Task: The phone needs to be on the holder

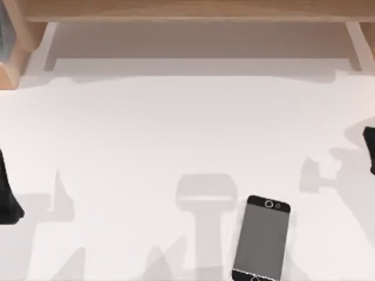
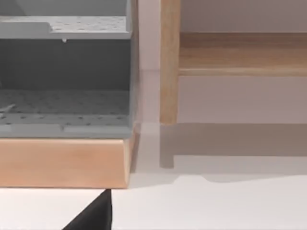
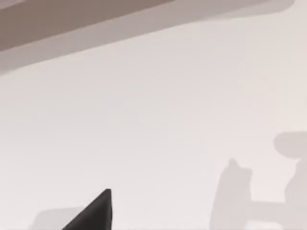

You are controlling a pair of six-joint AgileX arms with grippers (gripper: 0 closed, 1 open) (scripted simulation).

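The white table (image 1: 146, 134) is carrying little. A grey shelved cabinet (image 2: 64, 72) on a wooden base (image 2: 62, 163) is standing at its far left corner, its perforated shelves holding nothing I can make out. The phone (image 1: 262, 239) is lying flat, screen up, near the front edge, right of centre. The left arm (image 1: 7, 193) is sitting at the left edge, the right arm (image 1: 369, 149) at the right edge; whether either gripper is gaping or closed, I cannot tell.
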